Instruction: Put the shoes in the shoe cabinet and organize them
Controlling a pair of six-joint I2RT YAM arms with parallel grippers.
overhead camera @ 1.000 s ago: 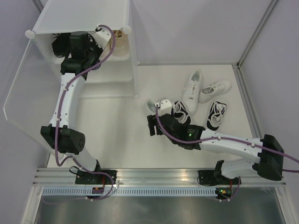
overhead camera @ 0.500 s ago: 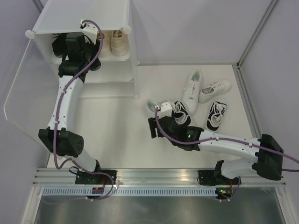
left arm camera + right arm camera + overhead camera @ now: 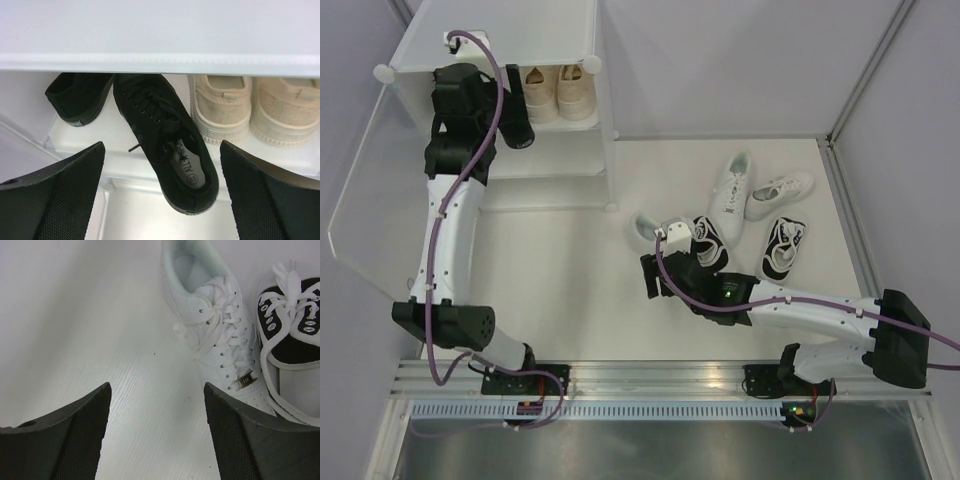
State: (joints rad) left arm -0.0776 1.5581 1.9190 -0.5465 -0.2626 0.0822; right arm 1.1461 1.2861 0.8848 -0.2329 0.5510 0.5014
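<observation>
Left arm drawn back and leftward out of shoe cabinet [image 3: 500, 40] since earlier frame; beige pair [image 3: 222, 110] now uncovered on shelf. Left claw [image 3: 161, 146] released, empty. Black sneaker [image 3: 167, 150] straight ahead of it on same shelf, long axis skewed, toe back-left by its mate [image 3: 77, 97], heel overhanging shelf front toward claw. Likely needs straightening; left arm nearer. Right claw [image 3: 156, 390] released above tabletop [image 3: 100, 315], white sneaker [image 3: 220, 335] just beyond.

matt black canvas sneaker [image 3: 165, 150].
</observation>
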